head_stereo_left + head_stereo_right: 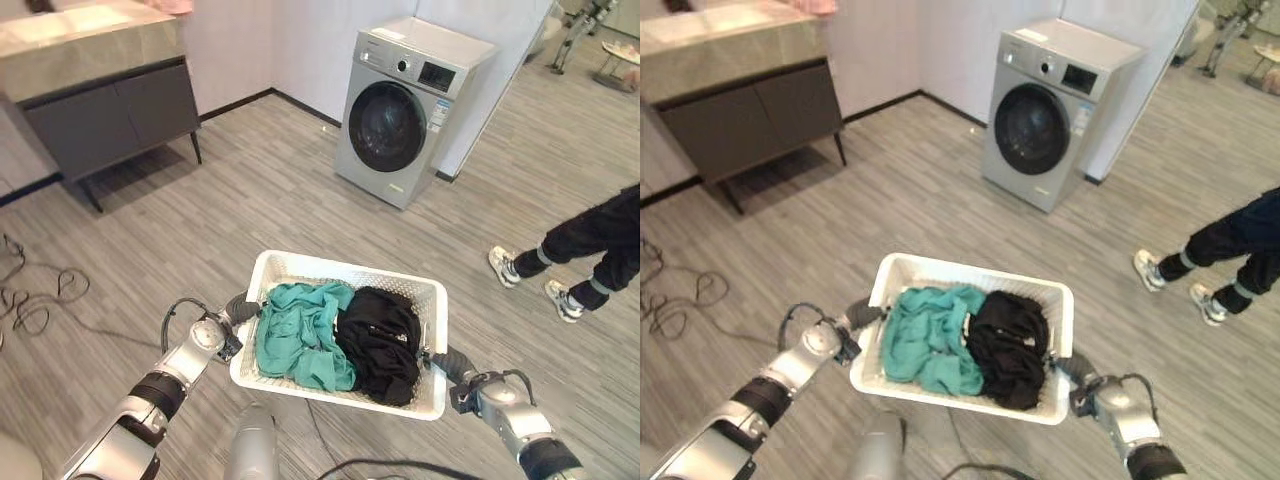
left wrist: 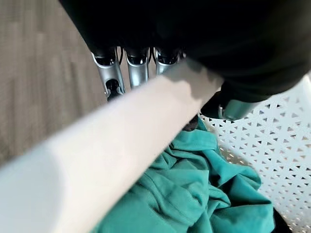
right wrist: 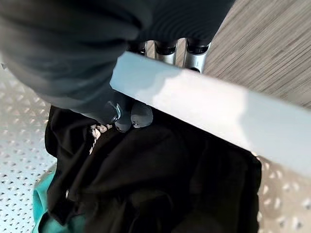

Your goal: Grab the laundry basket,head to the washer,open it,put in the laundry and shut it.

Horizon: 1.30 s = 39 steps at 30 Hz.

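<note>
A white perforated laundry basket (image 1: pixel 350 269) hangs between my two hands in front of me. A teal garment (image 1: pixel 298 338) fills its left half and a black garment (image 1: pixel 382 342) its right half. My left hand (image 1: pixel 241 309) grips the basket's left rim (image 2: pixel 121 145), fingers (image 2: pixel 137 68) curled over it and thumb (image 2: pixel 234 108) inside. My right hand (image 1: pixel 446 363) grips the right rim (image 3: pixel 218 116), fingers (image 3: pixel 167 51) outside and thumb (image 3: pixel 132 114) over the black cloth. The silver washer (image 1: pixel 402 112) stands ahead by the far wall, its round door shut.
A dark cabinet (image 1: pixel 110 105) with a stone top stands at the far left. A person's legs (image 1: pixel 590 250) in dark trousers and white shoes are on the right. Loose cables (image 1: pixel 35 292) lie on the floor at the left. Wood floor stretches between basket and washer.
</note>
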### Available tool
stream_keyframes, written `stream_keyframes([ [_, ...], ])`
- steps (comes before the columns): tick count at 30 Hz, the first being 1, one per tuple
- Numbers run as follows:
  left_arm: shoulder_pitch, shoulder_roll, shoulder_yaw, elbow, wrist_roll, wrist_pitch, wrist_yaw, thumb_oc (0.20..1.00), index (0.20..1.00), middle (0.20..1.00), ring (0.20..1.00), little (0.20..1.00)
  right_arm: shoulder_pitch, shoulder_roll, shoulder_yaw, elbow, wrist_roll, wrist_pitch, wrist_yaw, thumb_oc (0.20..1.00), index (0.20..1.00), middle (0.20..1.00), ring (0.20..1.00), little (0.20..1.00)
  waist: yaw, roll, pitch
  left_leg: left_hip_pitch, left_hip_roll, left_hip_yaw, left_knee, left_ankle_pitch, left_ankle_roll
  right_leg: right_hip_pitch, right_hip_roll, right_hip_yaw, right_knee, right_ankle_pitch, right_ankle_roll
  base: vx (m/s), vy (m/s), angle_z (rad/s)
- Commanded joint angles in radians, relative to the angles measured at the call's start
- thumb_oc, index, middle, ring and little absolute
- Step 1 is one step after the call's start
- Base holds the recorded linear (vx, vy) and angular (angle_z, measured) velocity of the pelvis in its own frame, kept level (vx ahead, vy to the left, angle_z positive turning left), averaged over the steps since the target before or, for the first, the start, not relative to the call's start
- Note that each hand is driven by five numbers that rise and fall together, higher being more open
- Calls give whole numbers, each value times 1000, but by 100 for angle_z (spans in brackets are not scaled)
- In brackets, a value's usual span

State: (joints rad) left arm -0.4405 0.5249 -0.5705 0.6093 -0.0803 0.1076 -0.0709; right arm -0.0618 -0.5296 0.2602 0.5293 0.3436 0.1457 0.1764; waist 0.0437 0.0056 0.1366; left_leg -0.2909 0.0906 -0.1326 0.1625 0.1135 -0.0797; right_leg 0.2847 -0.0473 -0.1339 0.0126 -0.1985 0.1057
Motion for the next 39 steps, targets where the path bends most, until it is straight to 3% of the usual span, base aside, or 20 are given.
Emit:
stream_keyframes([
  [1,-142,70,78,-32,-55,-67,34,200,200,200,200,200,-75,-36,-71,15,8,-72,-28,200,200,200,200,200,71,-81,35,31,-43,18,-84,0,22,-160,93,-20,-3,96,-67,226,77,-63],
  [5,-132,69,69,-14,-58,-73,32,200,200,200,200,200,-93,-14,-57,54,-9,-70,-28,200,200,200,200,200,80,-75,14,53,-58,-1,-73,5,27,-118,85,7,26,51,-57,347,159,4],
  [6,-131,67,58,15,-51,-76,31,200,200,200,200,200,-115,0,-43,93,-18,-75,-23,200,200,200,200,200,93,-76,-7,72,-81,-4,-50,-18,46,-120,70,22,121,31,-44,542,303,4],
  [8,-117,76,58,29,-50,-75,30,200,200,200,200,200,-146,18,-24,127,-39,-67,-17,200,200,200,200,200,100,-74,-6,126,-99,17,-45,-58,87,-203,30,25,340,87,0,432,286,-63],
  [9,-118,81,51,39,-56,-73,33,200,200,200,200,200,-158,34,-16,139,-46,-62,-16,200,200,200,200,200,90,-61,2,172,-91,48,-57,-78,107,-287,-17,-10,484,168,37,232,179,-90],
  [10,-118,81,51,39,-56,-73,34,200,200,200,200,200,-158,34,-16,139,-46,-62,-16,200,200,200,200,200,93,-63,2,172,-93,52,-57,-78,108,-292,-20,-6,492,164,38,291,167,-70],
  [11,-115,89,59,43,-59,-70,40,200,200,200,200,200,-169,40,-12,153,-56,-60,-13,200,200,200,200,200,88,-46,-3,216,-90,72,-80,-108,121,-328,-92,-79,484,181,44,248,61,-39],
  [13,-115,100,56,33,-68,-70,36,200,200,200,200,200,-173,30,-8,157,-60,-57,-10,200,200,200,200,200,83,-36,-12,239,-81,81,-84,-135,118,-333,-127,-128,389,147,26,285,-12,-20],
  [16,-112,105,61,45,-74,-75,35,200,200,200,200,200,-178,17,-8,158,-61,-55,-9,200,200,200,200,200,79,-28,-21,270,-72,88,-85,-180,108,-366,-153,-111,179,177,25,222,-138,-35],
  [17,-89,109,82,43,-75,-81,36,200,200,200,200,200,-165,10,-21,150,-65,-55,-6,200,200,200,200,200,72,-27,-15,297,-62,85,-82,-205,99,-407,-186,-86,64,234,49,163,-111,-26],
  [21,-73,110,100,45,-68,-88,41,200,200,200,200,200,-151,10,-29,148,-76,-58,-2,200,200,200,200,200,62,-32,1,352,-43,91,-73,-246,78,-437,-188,-66,-42,291,80,258,-200,-16],
  [22,-78,109,98,45,-54,-90,38,200,200,200,200,200,-127,2,-45,132,-83,-51,7,200,200,200,200,200,43,-56,-10,380,-35,83,-75,-267,66,-427,-177,-40,-32,295,83,375,-325,1],
  [26,-71,98,108,60,-47,-91,41,200,200,200,200,200,-99,-2,-57,116,-74,-58,10,200,200,200,200,200,17,-68,-34,405,13,54,-48,-278,44,-409,-139,-25,15,292,67,308,-320,37],
  [27,-45,96,133,50,-52,-90,43,200,200,200,200,200,-76,-11,-56,87,-75,-58,16,200,200,200,200,200,7,-68,-48,416,64,40,-15,-255,26,-402,-94,-35,48,257,44,349,-458,40],
  [29,-37,94,140,43,-56,-86,39,200,200,200,200,200,-75,-13,-51,74,-70,-59,17,200,200,200,200,200,9,-62,-49,396,79,38,24,-233,19,-387,-80,-58,46,244,32,166,-325,15],
  [30,-36,92,148,33,-59,-77,42,200,200,200,200,200,-79,-23,-47,60,-54,-64,11,200,200,200,200,200,18,-70,-34,302,92,13,206,-152,29,-347,-52,-77,30,225,2,93,-368,-12],
  [33,-31,99,168,10,-65,-69,52,200,200,200,200,200,-69,-31,-53,30,-27,-71,2,200,200,200,200,200,35,-93,6,181,100,27,399,-86,50,-297,-14,-86,11,198,-42,69,-344,-19],
  [35,-41,100,173,-8,-74,-63,54,200,200,200,200,200,-69,-38,-60,15,-20,-63,-6,200,200,200,200,200,43,-102,16,155,124,83,307,-103,47,-269,-10,-105,-7,177,-46,138,-125,2],
  [36,-50,90,169,-4,-69,-65,52,200,200,200,200,200,-68,-36,-64,18,-20,-68,-9,200,200,200,200,200,46,-104,12,151,129,114,156,-126,33,-256,-11,-122,-14,161,-39,181,21,32],
  [39,-58,79,161,3,-71,-69,53,200,200,200,200,200,-65,-35,-72,21,-26,-75,-17,200,200,200,200,200,55,-95,17,129,139,136,-9,-41,7,-239,-11,-148,-9,147,-33,91,30,34],
])
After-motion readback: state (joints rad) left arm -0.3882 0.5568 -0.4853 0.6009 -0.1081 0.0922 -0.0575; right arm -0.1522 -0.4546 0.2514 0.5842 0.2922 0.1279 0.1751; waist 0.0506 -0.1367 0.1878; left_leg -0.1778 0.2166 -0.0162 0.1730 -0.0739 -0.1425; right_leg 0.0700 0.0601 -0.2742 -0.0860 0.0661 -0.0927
